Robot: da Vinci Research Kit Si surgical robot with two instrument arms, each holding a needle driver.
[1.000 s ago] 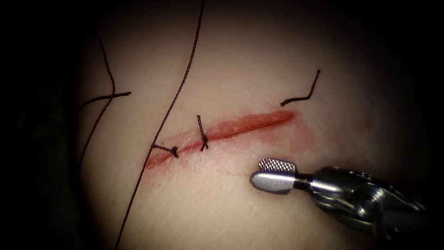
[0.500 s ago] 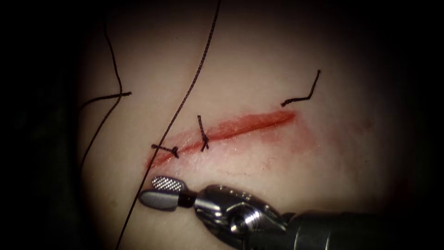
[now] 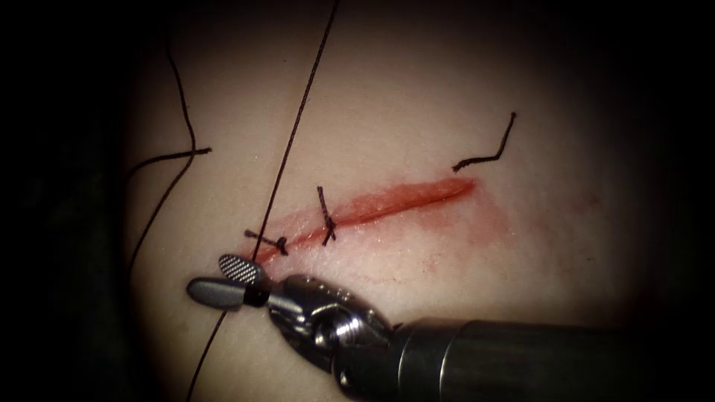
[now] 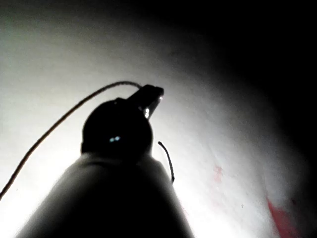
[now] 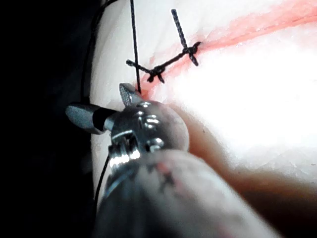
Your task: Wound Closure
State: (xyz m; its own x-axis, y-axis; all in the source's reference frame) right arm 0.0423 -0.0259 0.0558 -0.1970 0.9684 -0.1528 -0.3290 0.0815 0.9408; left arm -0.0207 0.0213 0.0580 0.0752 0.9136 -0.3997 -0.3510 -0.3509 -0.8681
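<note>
Endoscope view: steel right-arm needle driver (image 3: 212, 275) entering from 4 o'clock, jaws parted wide and gripping nothing, with the long dark thread (image 3: 294, 134) running between them from 12 o'clock to 7 o'clock. It lies just at 7 o'clock of the left end of the red cut (image 3: 402, 197) in the pale tissue (image 3: 417, 89), near two dark knotted stitches (image 3: 279, 242). Left wrist view: dark left-arm needle driver (image 4: 151, 96) above the tissue (image 4: 223, 124), thread (image 4: 64, 116) arcing up to its tip, hold there impossible to tell. Right wrist view: right-arm needle driver (image 5: 99, 101) agape astride the thread (image 5: 133, 39), stitches (image 5: 156, 72) close at its 1 o'clock across the cut (image 5: 247, 27).
</note>
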